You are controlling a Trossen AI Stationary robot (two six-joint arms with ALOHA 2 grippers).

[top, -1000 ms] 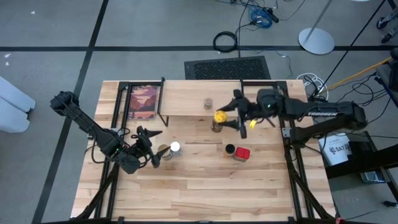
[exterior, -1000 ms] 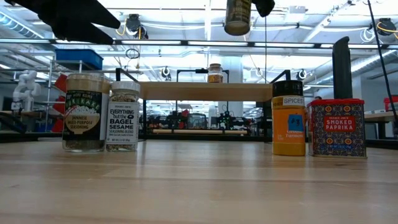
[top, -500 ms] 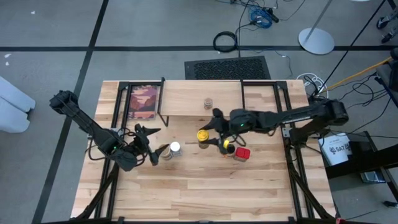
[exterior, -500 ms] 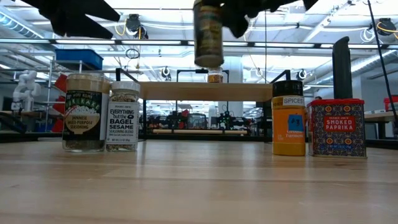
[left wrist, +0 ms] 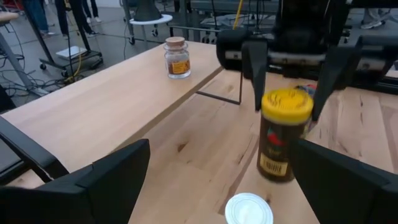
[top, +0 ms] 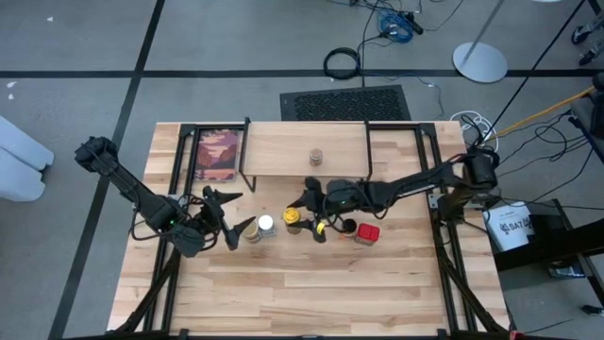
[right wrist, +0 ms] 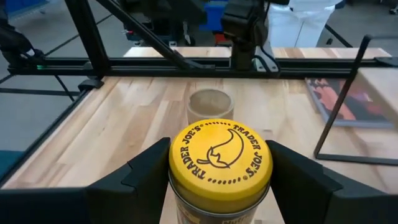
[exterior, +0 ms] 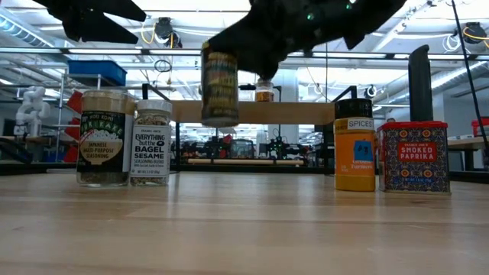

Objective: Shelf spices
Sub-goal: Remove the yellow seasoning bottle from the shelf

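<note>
My right gripper (top: pixel 304 219) is shut on a yellow-lidded spice jar (exterior: pixel 220 84), above the table between the two jar groups. A tan-lidded jar (exterior: pixel 105 137) and a white-lidded jar (exterior: pixel 151 143) stand on their bases at the left. A dark-lidded orange jar (exterior: pixel 355 149) and a red paprika tin (exterior: pixel 414 156) stand at the right. A small jar (top: pixel 315 156) stands on the light-wood shelf (top: pixel 283 151). My left gripper (top: pixel 236 212) hangs open above and to the left of the white-lidded jar, touching nothing. My right gripper pinches the yellow-lidded jar between its two fingers (right wrist: pixel 149 177), on opposite sides of the jar just under the lid (right wrist: pixel 219 155). The fingers come nearly level from the table's right side. The jar hangs upright, its base (exterior: pixel 220 122) clear of the table.
A reddish picture lies at the far left beside the shelf. The shelf's thin black legs (left wrist: pixel 217 93) stand well to either side of the held jar. Bare tabletop (top: pixel 311 283) stretches along the near edge.
My right gripper has carried the yellow-lidded jar down from beside the shelf, toward the table's left and near edges; the jar has stayed upright and now hangs lower, close to the white-lidded jar.
</note>
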